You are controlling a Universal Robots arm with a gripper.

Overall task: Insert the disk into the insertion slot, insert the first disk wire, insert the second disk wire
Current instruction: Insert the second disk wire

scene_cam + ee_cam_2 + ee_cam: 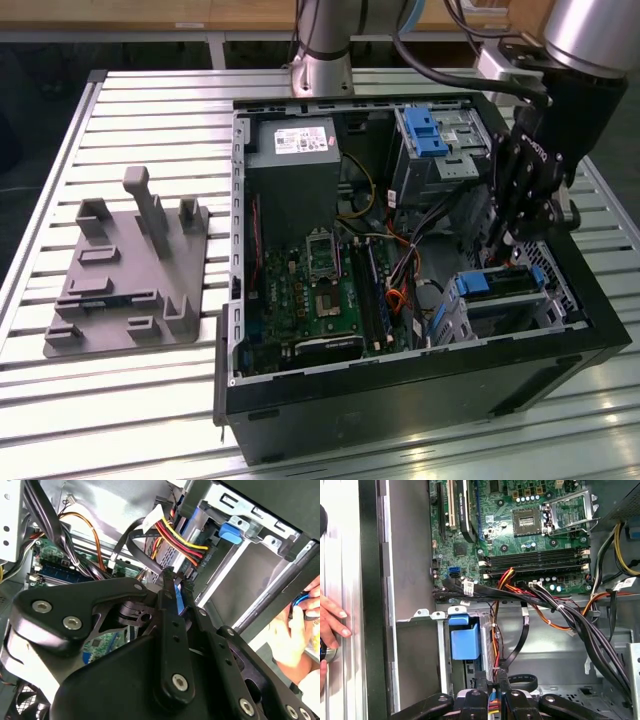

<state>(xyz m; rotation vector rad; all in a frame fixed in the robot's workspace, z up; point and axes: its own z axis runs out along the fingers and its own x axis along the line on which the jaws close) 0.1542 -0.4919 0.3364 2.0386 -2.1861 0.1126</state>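
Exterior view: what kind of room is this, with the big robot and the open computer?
Probably a robotics lab or test workshop. A grey robot arm is bolted to a slatted aluminium table, reaching into an open black computer case, with a grey plastic parts fixture beside it.

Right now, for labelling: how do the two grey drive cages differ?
The taller cage stands at the far end of the case, with a blue latch on top; the low insertion slot lies by its near wall. The gripper hangs over the insertion slot, away from the taller cage. Both are grey metal with blue parts.
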